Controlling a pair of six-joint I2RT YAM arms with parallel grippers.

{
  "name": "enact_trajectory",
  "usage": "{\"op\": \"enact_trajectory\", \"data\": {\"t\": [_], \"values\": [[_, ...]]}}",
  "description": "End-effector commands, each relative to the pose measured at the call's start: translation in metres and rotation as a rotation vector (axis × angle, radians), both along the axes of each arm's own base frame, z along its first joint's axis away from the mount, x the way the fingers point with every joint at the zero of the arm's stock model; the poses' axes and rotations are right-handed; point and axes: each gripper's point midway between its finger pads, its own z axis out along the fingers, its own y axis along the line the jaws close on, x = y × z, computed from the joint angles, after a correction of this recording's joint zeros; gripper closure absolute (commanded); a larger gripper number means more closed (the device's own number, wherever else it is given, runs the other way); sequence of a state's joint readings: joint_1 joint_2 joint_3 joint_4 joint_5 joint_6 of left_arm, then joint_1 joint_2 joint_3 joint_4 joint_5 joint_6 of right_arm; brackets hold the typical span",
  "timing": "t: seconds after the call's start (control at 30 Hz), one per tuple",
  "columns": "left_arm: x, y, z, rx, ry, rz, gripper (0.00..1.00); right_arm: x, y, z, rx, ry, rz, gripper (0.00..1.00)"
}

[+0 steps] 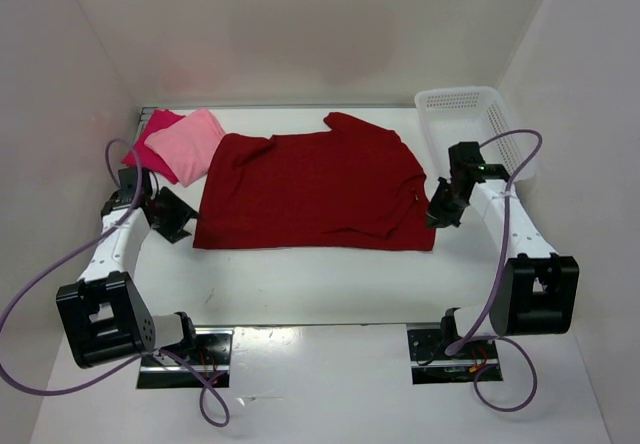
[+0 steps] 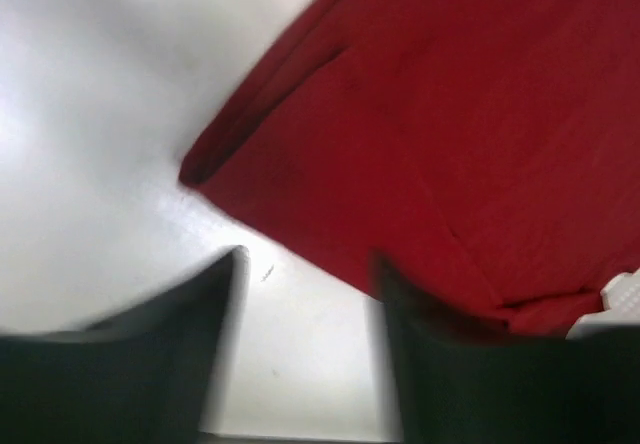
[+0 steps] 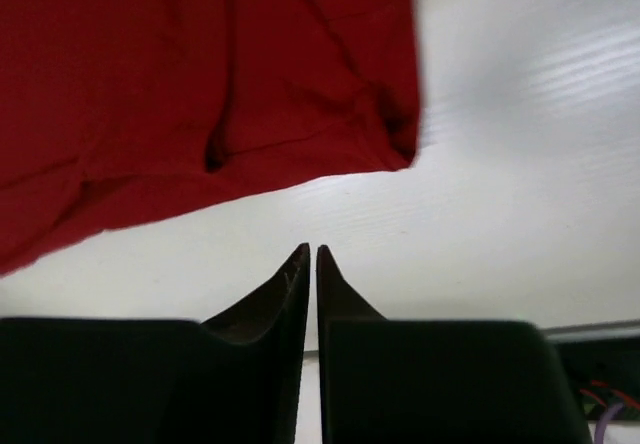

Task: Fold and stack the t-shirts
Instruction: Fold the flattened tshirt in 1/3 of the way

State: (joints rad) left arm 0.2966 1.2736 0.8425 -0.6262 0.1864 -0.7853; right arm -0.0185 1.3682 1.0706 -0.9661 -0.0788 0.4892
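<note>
- The dark red t-shirt (image 1: 315, 189) is lying spread flat across the middle of the white table (image 1: 320, 284). Its collar is pointing toward the right and its hem is running along the left side.
- The light pink t-shirt (image 1: 190, 144) is sitting folded at the far left corner. It is partly overlapping the crimson-pink t-shirt (image 1: 150, 142) beneath it, and its right edge is touching the dark red shirt's hem.
- The left gripper (image 1: 170, 214) is hanging low just beside the dark red shirt's near left corner.
- In the left wrist view, the left gripper (image 2: 310, 264) is showing its fingers (image 2: 150, 364) spread well apart with nothing between them. They are framing bare table, with the corner of the dark red t-shirt (image 2: 450, 114) just ahead of them.
- The right gripper (image 1: 443, 209) is hovering at the right edge of the dark red shirt, near its near right corner.
- In the right wrist view, the right gripper (image 3: 311, 254) is showing its two fingers (image 3: 270, 304) pressed tip to tip and gripping nothing. The tips are hanging over bare table, a little apart from the edge of the dark red t-shirt (image 3: 200, 84).
- A white mesh basket (image 1: 470, 114) is standing at the far right corner, beyond the right arm and apart from all three shirts.
</note>
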Motion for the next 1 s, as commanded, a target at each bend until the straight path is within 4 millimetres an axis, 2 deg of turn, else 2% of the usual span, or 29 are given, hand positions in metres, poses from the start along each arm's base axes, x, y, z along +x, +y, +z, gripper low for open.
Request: {"op": "enact_trajectory", "data": {"t": [0.0, 0.03, 0.07, 0.1, 0.13, 0.17, 0.2, 0.23, 0.27, 0.37, 0.4, 0.53, 0.67, 0.8, 0.83, 0.97], "values": [[0.037, -0.013, 0.026, -0.003, -0.179, -0.104, 0.51, 0.021, 0.052, 0.008, 0.112, -0.077, 0.139, 1.00], [0.041, -0.026, 0.024, -0.013, -0.187, -0.133, 0.63, 0.037, 0.067, 0.010, 0.140, -0.136, 0.167, 1.00], [0.047, -0.032, 0.025, -0.012, -0.218, -0.151, 0.71, 0.039, 0.082, 0.002, 0.179, -0.125, 0.187, 1.00], [0.050, -0.041, 0.023, -0.020, -0.219, -0.171, 0.75, 0.043, 0.092, -0.003, 0.206, -0.125, 0.174, 1.00], [0.051, -0.049, 0.018, 0.021, -0.209, -0.196, 0.78, 0.057, 0.099, -0.002, 0.220, -0.172, 0.173, 0.95], [0.057, -0.053, 0.024, 0.040, -0.234, -0.208, 0.78, 0.056, 0.107, -0.014, 0.239, -0.143, 0.178, 0.88], [0.062, -0.054, 0.020, 0.059, -0.225, -0.213, 0.78, 0.061, 0.109, -0.016, 0.245, -0.149, 0.167, 0.79], [0.064, -0.059, 0.017, 0.064, -0.223, -0.227, 0.78, 0.066, 0.110, -0.017, 0.246, -0.161, 0.168, 0.65], [0.067, -0.067, 0.017, 0.062, -0.230, -0.252, 0.77, 0.072, 0.108, -0.020, 0.233, -0.176, 0.162, 0.62], [0.074, -0.078, 0.006, 0.058, -0.225, -0.282, 0.75, 0.073, 0.097, -0.028, 0.172, -0.176, 0.135, 0.53], [0.076, -0.083, 0.000, 0.055, -0.216, -0.297, 0.75, 0.072, 0.089, -0.034, 0.130, -0.171, 0.116, 0.53], [0.080, -0.088, -0.015, 0.067, -0.201, -0.319, 0.75, 0.058, 0.084, -0.055, 0.120, -0.101, 0.054, 0.53], [0.074, -0.077, -0.030, 0.117, -0.159, -0.301, 0.75, 0.038, 0.084, -0.074, 0.120, -0.042, 0.033, 0.53], [0.061, -0.067, -0.053, 0.091, -0.107, -0.252, 0.76, 0.035, 0.081, -0.081, 0.109, -0.048, 0.006, 0.53], [0.054, -0.064, -0.063, 0.087, -0.076, -0.244, 0.76, 0.038, 0.086, -0.081, 0.137, -0.054, 0.007, 0.53], [0.051, -0.062, -0.068, 0.078, -0.065, -0.239, 0.76, 0.043, 0.096, -0.082, 0.190, -0.064, 0.037, 0.58]]}}
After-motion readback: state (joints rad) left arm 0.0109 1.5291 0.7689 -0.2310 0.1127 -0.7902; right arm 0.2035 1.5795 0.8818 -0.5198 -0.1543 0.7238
